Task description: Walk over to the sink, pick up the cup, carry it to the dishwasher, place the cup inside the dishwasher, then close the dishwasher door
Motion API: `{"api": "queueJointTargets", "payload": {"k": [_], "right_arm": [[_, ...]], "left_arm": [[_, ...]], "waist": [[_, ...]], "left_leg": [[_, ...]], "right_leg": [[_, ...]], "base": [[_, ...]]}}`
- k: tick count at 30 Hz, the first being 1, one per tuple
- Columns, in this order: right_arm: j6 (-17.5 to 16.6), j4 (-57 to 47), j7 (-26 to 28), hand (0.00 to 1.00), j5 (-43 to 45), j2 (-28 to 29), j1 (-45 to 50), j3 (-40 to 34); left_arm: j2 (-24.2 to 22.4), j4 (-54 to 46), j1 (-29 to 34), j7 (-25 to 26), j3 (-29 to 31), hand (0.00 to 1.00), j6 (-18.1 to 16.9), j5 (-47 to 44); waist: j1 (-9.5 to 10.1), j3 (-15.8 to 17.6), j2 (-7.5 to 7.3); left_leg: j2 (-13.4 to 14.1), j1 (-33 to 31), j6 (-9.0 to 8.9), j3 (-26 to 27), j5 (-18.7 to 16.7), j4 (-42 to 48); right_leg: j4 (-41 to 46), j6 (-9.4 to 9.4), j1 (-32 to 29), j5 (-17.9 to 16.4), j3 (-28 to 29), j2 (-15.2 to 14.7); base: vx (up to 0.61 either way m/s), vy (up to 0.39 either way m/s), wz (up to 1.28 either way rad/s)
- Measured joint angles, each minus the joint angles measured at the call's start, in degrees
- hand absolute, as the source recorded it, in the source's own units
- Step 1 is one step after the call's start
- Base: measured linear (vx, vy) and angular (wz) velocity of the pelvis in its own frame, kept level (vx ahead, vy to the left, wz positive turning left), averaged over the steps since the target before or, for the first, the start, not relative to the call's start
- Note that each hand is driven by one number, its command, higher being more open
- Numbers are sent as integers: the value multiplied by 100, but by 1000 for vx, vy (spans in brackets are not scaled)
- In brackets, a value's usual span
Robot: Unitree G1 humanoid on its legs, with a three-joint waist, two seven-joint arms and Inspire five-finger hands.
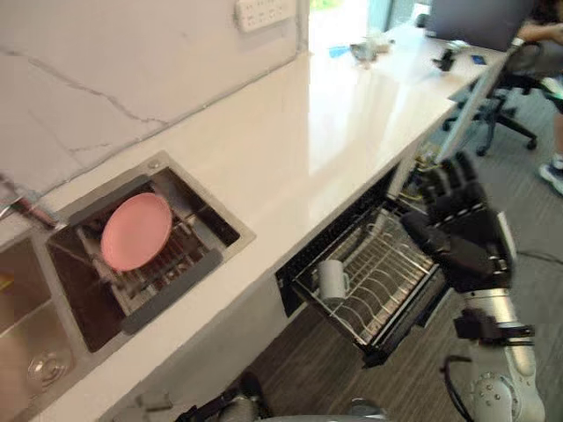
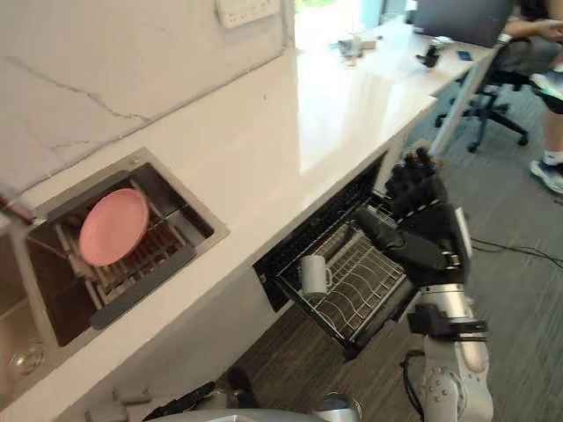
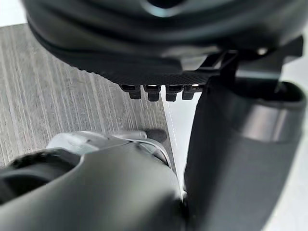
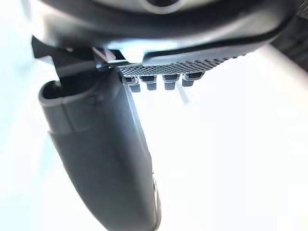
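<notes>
A white cup stands upright in the pulled-out wire rack of the dishwasher under the white counter. My right hand hovers at the rack's right end, a little above it and apart from the cup, fingers pointing up and relaxed, holding nothing. Its own wrist view shows the thumb and straight fingertips against bright counter. My left hand hangs low over grey wood-pattern floor, its fingers straight and nothing in it.
A pink plate leans on a drying rack in the sunken sink, with a second basin to its left. An office chair, a desk and a person's legs are at the far right.
</notes>
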Motion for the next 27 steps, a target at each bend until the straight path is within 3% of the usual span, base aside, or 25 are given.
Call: {"api": "queueJointTargets", "payload": {"k": [1, 3, 4, 5, 6, 8, 10, 12, 15, 16, 17, 18, 20, 21, 22, 24, 25, 26, 27], "right_arm": [[-35, -56, 2, 100, 30, -31, 21, -18], [-128, -102, 37, 100, 222, -192, -49, 20], [-124, -100, 37, 100, 235, -227, -121, 127], [-106, -88, 33, 100, 232, -187, -140, 281], [-82, -82, 26, 100, 230, -154, -131, 408], [6, -62, -30, 100, 210, -127, -110, 837], [75, 58, -153, 100, 210, -64, -116, 1015], [121, 265, -303, 100, 205, -10, -118, 1073], [123, 464, -544, 100, 80, -20, -114, 1096], [110, 483, -619, 100, 13, -21, -117, 1097], [94, 555, -663, 100, -17, -24, -117, 1097], [77, 706, -733, 100, -16, -20, -114, 1115], [68, 888, -825, 100, -14, -21, -118, 1122], [65, 954, -929, 100, 5, -21, -116, 1113], [65, 958, -937, 100, 21, -21, -118, 1101], [65, 961, -893, 100, 170, -20, -122, 1103], [66, 965, -870, 100, 170, -19, -124, 1102], [66, 994, -799, 100, 168, -18, -119, 1102], [69, 1072, -727, 100, 169, -47, -126, 1062]], "left_arm": [[-5, 41, -12, 2, 44, 100, 0, 73], [-48, 112, -22, 8, 110, 100, 1, 147], [-98, 128, -45, 40, 151, 100, 1, 175], [-99, 150, -74, 50, 149, 100, 1, 200], [-82, 154, -72, 48, 136, 100, 0, 200], [-61, 224, -141, 72, -4, 100, 1, 218], [-43, 377, -233, 137, -112, 100, -12, 218], [-25, 434, -290, 165, -222, 100, -45, 219], [73, 580, -344, 204, -570, 100, -203, 206], [124, 565, -338, 254, -732, 100, -238, 194], [153, 545, -341, 280, -850, 100, -268, 188], [233, 528, -364, 285, -924, 100, -307, 192], [316, 535, -410, 297, -1090, 100, -307, 192], [347, 533, -410, 315, -1131, 100, -295, 193], [347, 533, -407, 323, -1130, 100, -279, 193], [398, 515, -404, 322, -1132, 100, -203, 200], [420, 509, -401, 315, -1130, 100, -177, 200], [526, 495, -392, 277, -1133, 100, -108, 206], [550, 509, -392, 260, -1125, 100, -42, 277]], "waist": [[6, -6, -43], [53, -67, 42], [105, -94, 98], [108, -95, 81], [100, -150, 70], [37, -200, -119], [68, -182, -219], [126, -176, -230], [117, -172, -237], [120, -183, -218], [115, -141, -292], [121, -118, -387], [118, -156, -468], [121, -164, -498], [135, -174, -516], [171, -197, -559], [186, -202, -612], [195, -255, -795], [217, -311, -851]], "left_leg": [[84, 35, -67, 284, -151, 153], [358, 7, -22, 378, -327, 982], [431, 58, -248, 212, -581, 1183], [300, 76, -364, 136, -633, 1046], [171, 84, -337, 143, -608, 917], [-439, 156, -224, 101, -316, 106], [-805, 295, -137, 29, -57, -522], [-967, 394, -118, -89, 24, -850], [-1122, 452, -159, -403, 104, -1252], [-1179, 482, -188, -584, 121, -1362], [-1203, 538, -174, -716, 110, -1361], [-1217, 589, -146, -888, 90, -1361], [-1203, 596, -144, -1148, 88, -1361], [-1201, 624, -144, -1352, 87, -1361], [-1217, 651, -136, -1434, 82, -1362], [-1283, 723, -162, -1544, 101, -1359], [-1324, 757, -173, -1566, 109, -1359], [-1471, 808, -169, -1612, 107, -1359], [-1493, 861, -161, -1650, 102, -1360]], "right_leg": [[-84, 20, 109, 12, -183, -34], [-96, 44, 202, -23, -415, -167], [-85, 120, 201, 11, -429, -223], [-53, 172, 192, 47, -450, -295], [-54, 173, 168, 74, -456, -365], [-65, 234, 89, 204, -632, -652], [32, 243, 63, 279, -708, -806], [454, 206, -48, 310, -708, -950], [1693, -1, -533, 449, -598, -1281], [2314, -252, -777, 584, -401, -1442], [2775, -485, -967, 702, -140, -1547], [3388, -699, -1225, 573, 315, -1506], [3795, -481, -1562, 9, 811, -1164], [3632, -285, -1765, -363, 1090, -795], [3347, -241, -1867, -486, 1161, -629], [2493, -205, -2051, -456, 1395, -399], [2235, -243, -2091, -298, 1486, -372], [1791, -260, -2152, 302, 1633, -373], [1599, -186, -2076, 238, 1683, -372]], "base": [[-63, 105, 126], [-27, 77, 70], [8, 134, 20], [12, 153, 17], [24, 163, 26], [37, 175, 42], [16, 182, 43], [10, 159, 40], [36, 127, 49], [70, 66, 53], [116, 44, 70], [96, 0, 66], [104, -31, 77], [114, -41, 83], [113, -42, 69], [114, -60, 42], [135, -113, 36], [106, -157, 21], [106, -172, 13]]}}
